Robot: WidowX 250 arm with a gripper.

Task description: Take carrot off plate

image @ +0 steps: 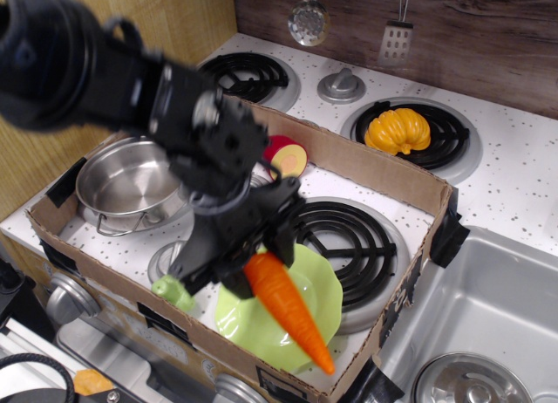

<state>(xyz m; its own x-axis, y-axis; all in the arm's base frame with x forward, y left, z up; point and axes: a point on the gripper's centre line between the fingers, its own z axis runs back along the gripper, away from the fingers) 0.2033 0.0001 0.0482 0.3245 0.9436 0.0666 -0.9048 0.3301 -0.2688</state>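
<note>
The orange carrot (291,309) hangs tilted, point down to the right, lifted above the lime-green plate (324,291). My black gripper (248,262) is shut on the carrot's thick top end; its green stub is hidden between the fingers. The plate lies at the front of the cardboard tray, partly over the front right burner (357,237).
A cardboard tray wall (366,163) rings the work area. A steel pot (126,185) stands at the left, a small pale green toy vegetable (173,290) by the front wall, a red-yellow toy slice (288,156) behind the arm, a pumpkin (398,130) on the back burner, a sink (488,316) at right.
</note>
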